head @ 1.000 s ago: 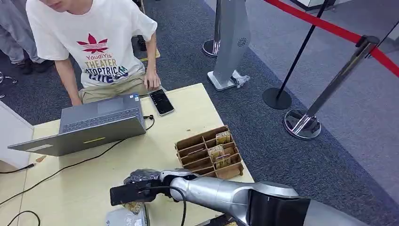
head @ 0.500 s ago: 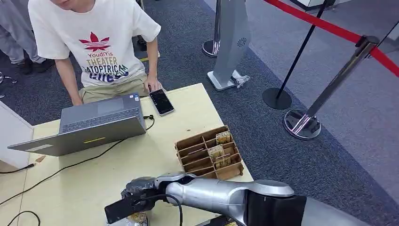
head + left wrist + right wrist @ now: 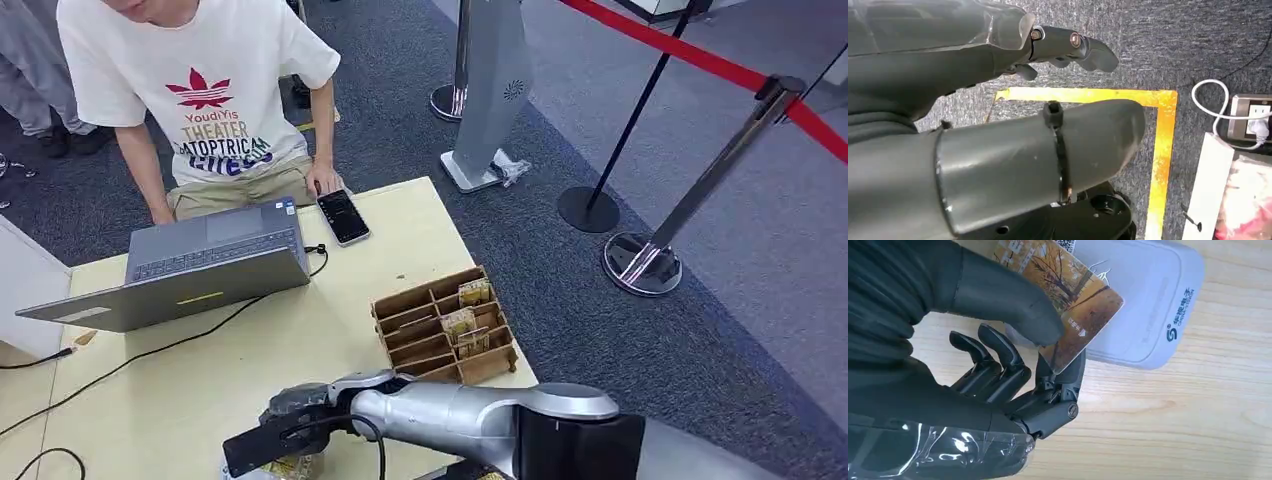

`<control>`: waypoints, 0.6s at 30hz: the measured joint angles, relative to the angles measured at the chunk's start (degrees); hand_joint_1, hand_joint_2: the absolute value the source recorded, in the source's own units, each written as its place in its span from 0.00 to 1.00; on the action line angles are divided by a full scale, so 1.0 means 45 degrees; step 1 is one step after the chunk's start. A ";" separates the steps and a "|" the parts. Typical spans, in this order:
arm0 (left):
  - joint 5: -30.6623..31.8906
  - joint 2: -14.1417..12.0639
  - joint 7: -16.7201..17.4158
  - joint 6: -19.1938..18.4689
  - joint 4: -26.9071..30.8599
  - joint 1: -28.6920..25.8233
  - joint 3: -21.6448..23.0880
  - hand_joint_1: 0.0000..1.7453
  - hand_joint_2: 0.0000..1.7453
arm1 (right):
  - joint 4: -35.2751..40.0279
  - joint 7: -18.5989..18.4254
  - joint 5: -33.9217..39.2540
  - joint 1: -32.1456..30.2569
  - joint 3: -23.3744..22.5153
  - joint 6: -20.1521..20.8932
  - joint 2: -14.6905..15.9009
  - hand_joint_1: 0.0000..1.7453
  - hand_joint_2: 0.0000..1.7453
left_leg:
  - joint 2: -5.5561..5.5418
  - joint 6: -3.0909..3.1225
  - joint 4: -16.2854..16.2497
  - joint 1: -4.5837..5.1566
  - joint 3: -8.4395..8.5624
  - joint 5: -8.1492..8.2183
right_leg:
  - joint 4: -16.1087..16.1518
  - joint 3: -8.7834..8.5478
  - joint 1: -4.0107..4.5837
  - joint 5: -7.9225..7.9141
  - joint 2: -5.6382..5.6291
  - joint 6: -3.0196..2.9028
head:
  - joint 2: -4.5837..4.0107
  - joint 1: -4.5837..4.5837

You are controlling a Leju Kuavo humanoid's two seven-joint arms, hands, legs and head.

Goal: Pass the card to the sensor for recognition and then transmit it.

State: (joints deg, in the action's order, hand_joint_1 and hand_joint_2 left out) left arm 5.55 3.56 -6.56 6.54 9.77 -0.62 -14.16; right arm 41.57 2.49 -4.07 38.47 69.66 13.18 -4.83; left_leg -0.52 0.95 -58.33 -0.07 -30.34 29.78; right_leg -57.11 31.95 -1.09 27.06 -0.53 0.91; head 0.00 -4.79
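My right hand (image 3: 292, 412) reaches across the near table edge and pinches a card (image 3: 1082, 296) printed with an autumn tree between thumb and fingers. In the right wrist view the hand (image 3: 998, 365) keeps the card flat just over the white sensor (image 3: 1150, 305), overlapping one end of it. In the head view the card (image 3: 290, 465) and the sensor (image 3: 238, 470) peek out under the hand at the bottom edge. My left hand (image 3: 973, 65) hangs over the carpet with its fingers (image 3: 1073, 42) apart and nothing in it.
A cardboard divider box (image 3: 445, 325) holding several cards stands just beyond my arm. A laptop (image 3: 190, 265), its cables and a phone (image 3: 343, 216) lie at the far side, where a person (image 3: 200, 90) leans in. Stanchions (image 3: 640, 265) stand on the carpet to the right.
My right hand has moved toward the near table edge and lowered, bringing the card over the sensor. The laptop, box and phone have stayed in place.
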 joint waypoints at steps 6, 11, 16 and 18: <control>0.0000 0.0000 0.0068 -0.0005 0.0000 0.0000 -0.0004 0.00 0.00 | -0.0266 0.0029 0.0058 0.0000 0.0010 -0.0184 -0.0165 1.00 1.00 | 0.0001 0.0000 0.0000 0.0000 0.0004 0.0000 | 0.0000 -0.0001 0.0000 -0.0001 -0.0001 0.0000 | 0.0000 0.0000; -0.0015 0.0000 0.0068 0.0005 0.0000 0.0000 0.0000 0.00 0.00 | -0.0432 0.0194 0.0228 0.0000 0.0010 -0.0296 -0.0267 1.00 1.00 | 0.0002 -0.0001 0.0000 0.0000 0.0006 -0.0001 | 0.0000 -0.0002 0.0000 -0.0002 -0.0001 -0.0001 | 0.0000 0.0000; -0.0092 0.0000 0.0068 0.0034 0.0000 0.0000 -0.0005 0.00 0.00 | -0.0476 0.0287 0.0189 0.0014 0.0005 -0.0437 -0.0286 1.00 1.00 | 0.0002 -0.0001 0.0000 0.0000 0.0005 -0.0001 | -0.0001 -0.0002 0.0000 -0.0002 -0.0001 -0.0001 | 0.0000 0.0000; -0.0126 0.0000 0.0063 0.0039 0.0000 0.0000 -0.0005 0.00 0.00 | -0.0437 0.0287 0.0175 0.0053 -0.0020 -0.0549 -0.0277 1.00 1.00 | 0.0002 -0.0001 0.0000 0.0000 0.0005 -0.0001 | -0.0001 -0.0001 0.0000 -0.0002 -0.0002 -0.0001 | 0.0000 0.0000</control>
State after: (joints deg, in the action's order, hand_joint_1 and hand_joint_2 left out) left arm 4.98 3.56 -6.27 6.71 9.77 -0.62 -14.19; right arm 39.60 3.78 -3.28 38.71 69.57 10.71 -6.08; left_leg -0.51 0.94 -58.33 -0.07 -30.32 29.78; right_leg -57.11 31.95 -1.09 27.06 -0.54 0.90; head 0.00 -4.79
